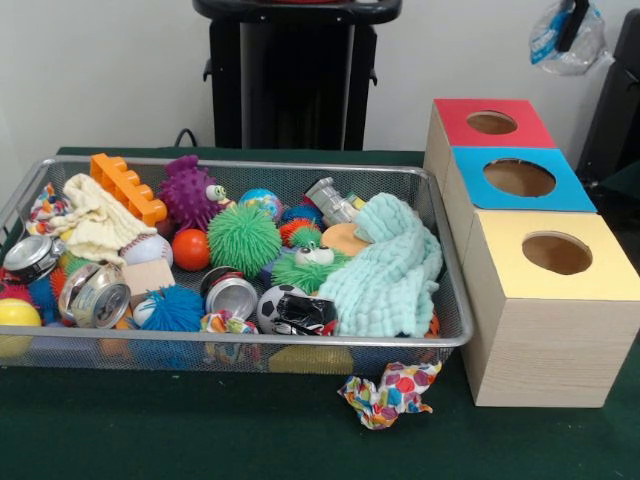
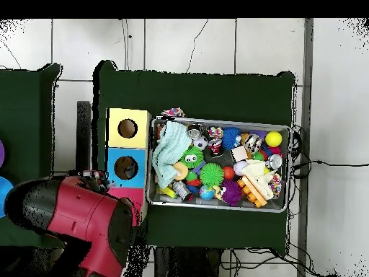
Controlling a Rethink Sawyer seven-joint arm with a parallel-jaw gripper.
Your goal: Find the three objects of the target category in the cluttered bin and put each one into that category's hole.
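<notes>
While jaws clench plastic bag high nr red-top box [image 1: 455,112], bin [image 1: 250,163] rim unobstructed.

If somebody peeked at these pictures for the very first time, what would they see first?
Probably the silver mesh bin crammed with bright toys, above all the spiky green ball in its middle and the mint cloth heaped at the end nearest the boxes. Next, the three wooden boxes beside it, with red, blue and yellow tops, each with a round hole. In the overhead view, the big red arm hangs over the red-topped box.

Silver wire-mesh bin [image 1: 452,300]; pale matt wooden boxes [image 1: 545,350].
</notes>
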